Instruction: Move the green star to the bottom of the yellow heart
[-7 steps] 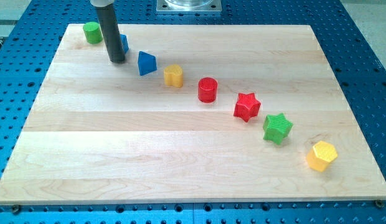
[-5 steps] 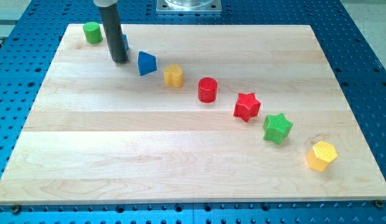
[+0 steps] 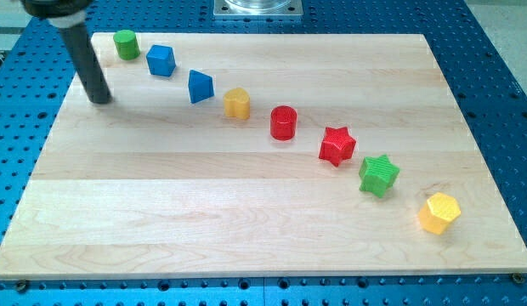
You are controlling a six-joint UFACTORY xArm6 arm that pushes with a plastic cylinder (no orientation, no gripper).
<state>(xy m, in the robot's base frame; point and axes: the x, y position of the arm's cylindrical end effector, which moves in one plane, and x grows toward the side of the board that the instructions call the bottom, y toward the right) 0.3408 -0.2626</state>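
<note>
The green star (image 3: 379, 175) lies on the wooden board toward the view's right, between the red star (image 3: 337, 145) and the yellow hexagon (image 3: 439, 212). The yellow heart (image 3: 237, 103) lies left of centre near the view's top. My tip (image 3: 101, 99) rests on the board at the view's far left, far from both, below and left of the green cylinder (image 3: 125, 43). It touches no block.
The blocks form a diagonal line from the top left to the bottom right: green cylinder, blue cube (image 3: 161, 60), blue triangle (image 3: 200, 87), yellow heart, red cylinder (image 3: 284, 122), red star, green star, yellow hexagon. The board's left edge (image 3: 51, 140) is near my tip.
My tip has moved left and slightly down, away from the blue cube, which is now fully visible. No block has moved.
</note>
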